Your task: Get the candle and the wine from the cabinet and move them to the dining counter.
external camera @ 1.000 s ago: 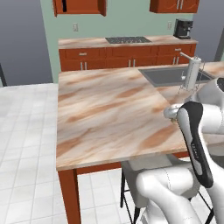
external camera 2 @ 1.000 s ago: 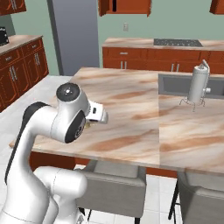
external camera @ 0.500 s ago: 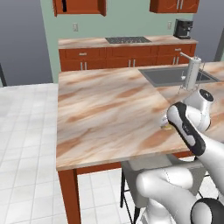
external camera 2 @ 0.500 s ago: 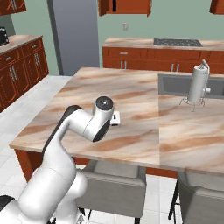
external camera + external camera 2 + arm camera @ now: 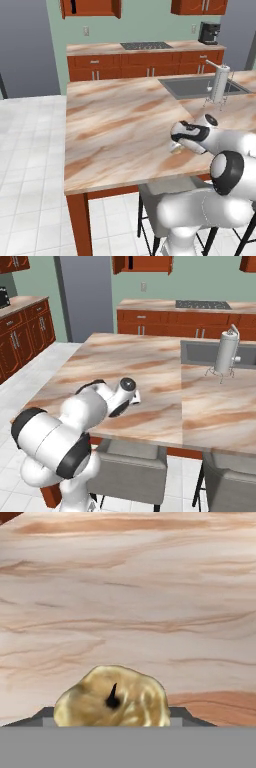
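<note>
Hidden or unclear: the gripper's (image 5: 176, 145) 2 fingers are cut off at the bottom of the hand view, where grey blocks flank the candle.
Candle: the squat, lumpy yellowish-tan wax candle with a dark wick (image 5: 112, 699) is held over the tan-brown marble dining counter (image 5: 115, 125), directly under the hand and between the fingers. In the left base view a pale sliver shows below the wrist.
Wine: a dark bottle shape (image 5: 73, 6) stands in the open reddish-brown wooden wall cabinet (image 5: 95, 7), far across the room.
Surroundings: an inset steel sink (image 5: 202, 86) and a silver cylindrical faucet (image 5: 219, 85) lie well apart, to the right.
Obstruction: the white arm (image 5: 95, 406) covers the candle in the right base view.
</note>
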You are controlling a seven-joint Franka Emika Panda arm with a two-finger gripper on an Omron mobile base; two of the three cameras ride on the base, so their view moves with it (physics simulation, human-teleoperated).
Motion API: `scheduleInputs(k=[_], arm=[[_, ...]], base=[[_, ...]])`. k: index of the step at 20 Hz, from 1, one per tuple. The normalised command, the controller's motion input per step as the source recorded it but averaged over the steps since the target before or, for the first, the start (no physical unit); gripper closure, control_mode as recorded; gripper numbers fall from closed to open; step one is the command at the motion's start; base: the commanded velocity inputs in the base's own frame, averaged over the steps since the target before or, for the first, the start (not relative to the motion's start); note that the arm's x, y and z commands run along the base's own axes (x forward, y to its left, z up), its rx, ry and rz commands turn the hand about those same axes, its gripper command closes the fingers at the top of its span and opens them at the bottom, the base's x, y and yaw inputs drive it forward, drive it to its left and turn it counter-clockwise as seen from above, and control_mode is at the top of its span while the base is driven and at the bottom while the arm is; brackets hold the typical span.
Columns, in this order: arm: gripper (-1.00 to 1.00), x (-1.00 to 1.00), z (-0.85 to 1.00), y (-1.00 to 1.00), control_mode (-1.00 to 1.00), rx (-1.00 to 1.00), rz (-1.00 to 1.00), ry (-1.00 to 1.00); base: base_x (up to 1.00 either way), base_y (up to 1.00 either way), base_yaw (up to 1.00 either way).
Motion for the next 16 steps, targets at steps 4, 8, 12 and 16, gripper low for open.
scheduleInputs(k=[4,8,12,16], arm=[[1.00,1.00,-0.49,0.00,-1.00,0.01,0.05,0.02],[1.00,0.77,-0.28,-0.03,-1.00,0.04,0.04,0.00],[1.00,0.21,-0.10,0.00,-1.00,0.00,0.01,0.00],[1.00,0.03,-0.05,0.00,-1.00,0.00,0.00,0.00]], base=[[0.00,0.00,0.00],[0.00,0.00,0.00],[0.00,0.00,0.00],[0.00,0.00,0.00]])
